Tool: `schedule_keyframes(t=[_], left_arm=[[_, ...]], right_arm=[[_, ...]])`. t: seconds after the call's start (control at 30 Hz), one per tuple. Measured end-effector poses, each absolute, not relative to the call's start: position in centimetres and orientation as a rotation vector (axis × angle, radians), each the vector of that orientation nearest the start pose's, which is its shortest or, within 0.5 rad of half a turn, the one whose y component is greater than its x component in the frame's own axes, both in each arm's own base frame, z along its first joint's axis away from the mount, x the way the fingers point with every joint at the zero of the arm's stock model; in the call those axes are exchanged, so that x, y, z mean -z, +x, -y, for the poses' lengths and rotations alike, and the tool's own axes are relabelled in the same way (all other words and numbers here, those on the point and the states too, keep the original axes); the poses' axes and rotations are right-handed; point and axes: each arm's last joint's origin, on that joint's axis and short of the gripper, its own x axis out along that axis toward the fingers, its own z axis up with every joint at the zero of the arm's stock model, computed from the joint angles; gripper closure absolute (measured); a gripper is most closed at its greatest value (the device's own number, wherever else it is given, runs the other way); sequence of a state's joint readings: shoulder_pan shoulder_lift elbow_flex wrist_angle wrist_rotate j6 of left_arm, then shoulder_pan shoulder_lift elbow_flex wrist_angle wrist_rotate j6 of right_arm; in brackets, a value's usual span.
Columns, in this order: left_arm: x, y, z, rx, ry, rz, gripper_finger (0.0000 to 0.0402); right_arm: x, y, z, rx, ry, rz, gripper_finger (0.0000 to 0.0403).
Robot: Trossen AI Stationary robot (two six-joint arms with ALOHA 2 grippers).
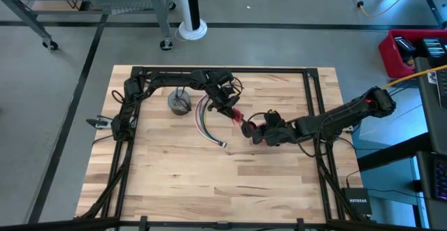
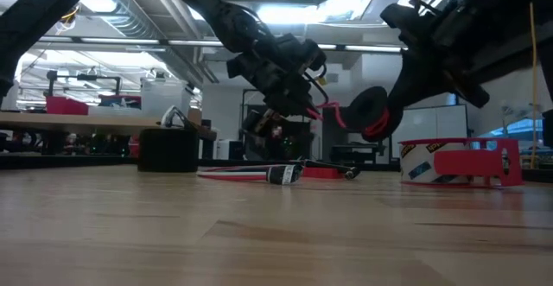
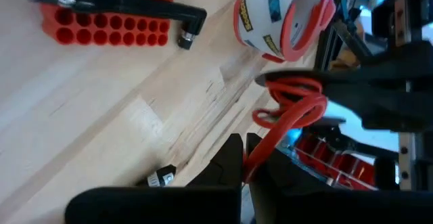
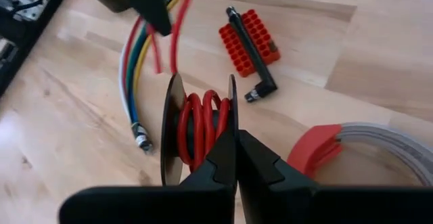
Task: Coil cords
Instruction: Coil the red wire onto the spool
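Right gripper [image 4: 235, 149]: we log it clamped on a black spool [image 4: 196, 126] of red wire [image 4: 196, 132]; left gripper [image 3: 245, 158] pinches that wire's free end; wire bundle [image 1: 207, 123] lies beneath on table [image 1: 209, 182]; tape roll [image 2: 454, 161] print unreadable

Two dark jointed arms

Matte black segmented links are seen on the left arm [image 1: 183, 79] and right arm [image 1: 342, 116]; black cabling is routed alongside, and tapered black fingers [image 4: 226, 160] are shown at lower frame.

Pale matt wood table [image 1: 209, 182], glossy red plastic-coated wire [image 4: 196, 126], blk spool.
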State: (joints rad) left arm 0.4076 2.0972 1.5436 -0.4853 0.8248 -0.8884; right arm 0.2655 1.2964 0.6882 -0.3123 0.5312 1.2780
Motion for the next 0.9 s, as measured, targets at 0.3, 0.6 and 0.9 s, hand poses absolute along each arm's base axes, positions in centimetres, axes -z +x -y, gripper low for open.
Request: schedule_keyframes(t=[0.3,0.6,0.9], left_arm=[[-18.0,40.8,-16.3,-0.068,-1.490,-0.977,0.0401],[-18.8,41.9,-16.6,-0.013,-1.458,-0.863,0.0401],[-18.9,42.3,-15.2,0.079,-1.459,-0.904,0.0401]], right_arm=[[-19.5,24.2,-5.1,0.744,0.766,-0.617,0.0400],[-18.3,26.8,-5.7,0.801,0.628,-0.732,0.0400],[-18.6,27.6,-4.9,0.850,0.629,-0.692,0.0400]])
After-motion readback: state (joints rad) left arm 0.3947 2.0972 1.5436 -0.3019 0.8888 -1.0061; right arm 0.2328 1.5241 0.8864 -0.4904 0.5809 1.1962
